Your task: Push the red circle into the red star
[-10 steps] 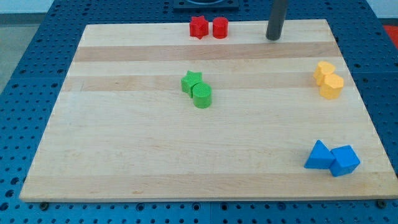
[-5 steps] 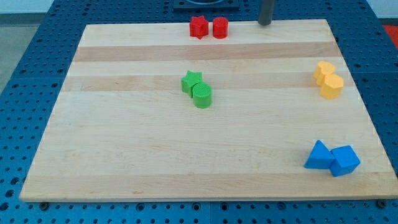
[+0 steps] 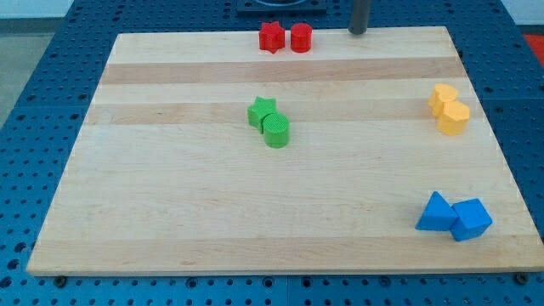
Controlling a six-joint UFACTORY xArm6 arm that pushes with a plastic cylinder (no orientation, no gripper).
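The red circle (image 3: 301, 37) sits at the view's top edge of the wooden board (image 3: 170, 212), just to the right of the red star (image 3: 271, 36), with a small gap between them. My tip (image 3: 359, 31) is at the board's top edge, well to the right of the red circle and apart from both red blocks. Only the rod's lower end shows; the rest runs out of the view's top.
A green star (image 3: 263, 111) and green circle (image 3: 275, 131) touch near the board's middle. Two yellow blocks (image 3: 448, 110) sit together at the right edge. A blue triangle (image 3: 436, 212) and blue cube (image 3: 471, 219) touch at the bottom right. Blue pegboard surrounds the board.
My tip has moved toward the view's top and slightly left, from on the board to its top edge. No block has moved.
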